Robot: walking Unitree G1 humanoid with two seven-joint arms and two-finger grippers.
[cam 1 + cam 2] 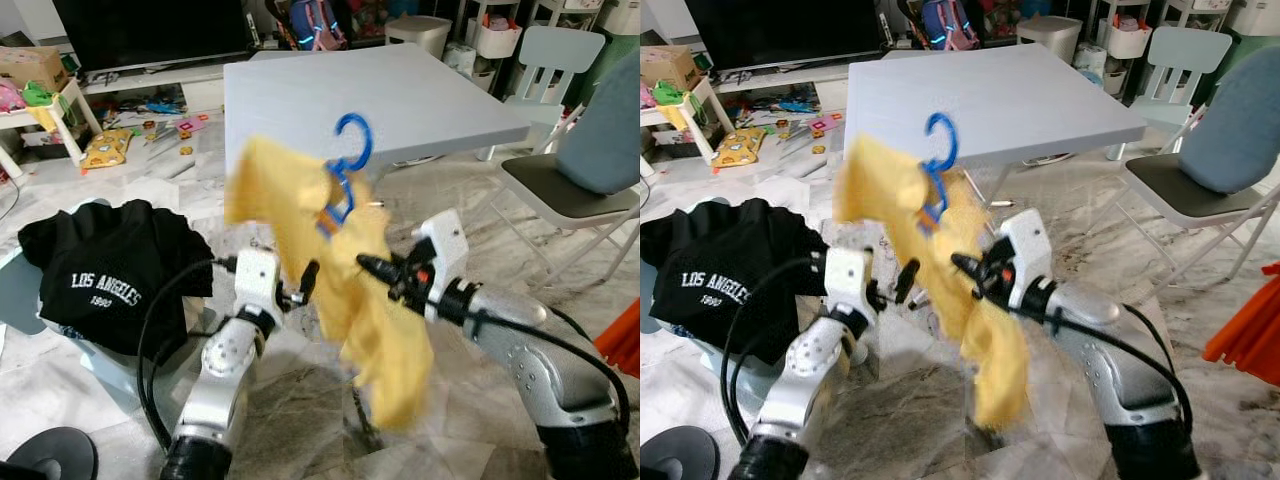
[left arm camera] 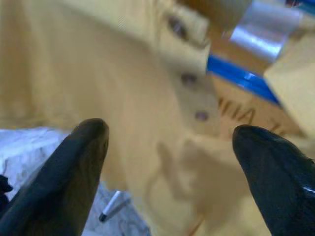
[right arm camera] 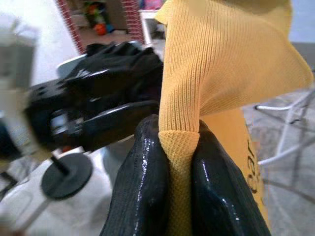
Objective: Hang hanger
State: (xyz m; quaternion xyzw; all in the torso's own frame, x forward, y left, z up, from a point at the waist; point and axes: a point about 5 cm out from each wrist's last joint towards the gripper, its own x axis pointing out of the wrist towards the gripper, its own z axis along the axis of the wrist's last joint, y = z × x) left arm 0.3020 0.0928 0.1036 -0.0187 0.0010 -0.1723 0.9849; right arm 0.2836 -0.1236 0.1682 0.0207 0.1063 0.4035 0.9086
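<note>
A yellow shirt (image 1: 285,200) hangs on a blue hanger (image 1: 352,140), held up in the air over the marble floor. The hanger's hook sticks up above the collar. My right gripper (image 1: 368,266) is shut on a fold of the yellow fabric, and the right wrist view shows the cloth pinched between its fingers (image 3: 147,162). From the other side my left gripper (image 1: 305,283) reaches up to the shirt. In the left wrist view its fingers (image 2: 83,157) stand wide apart, with the shirt's buttoned front and a blue hanger bar (image 2: 241,78) just beyond them.
A grey table (image 1: 400,90) stands straight ahead behind the shirt. A black "Los Angeles" sweatshirt (image 1: 110,270) lies over a low stand on the left. A folding chair (image 1: 570,190) is at the right. Toys litter the floor at the back left, and a black round base (image 1: 55,455) sits bottom left.
</note>
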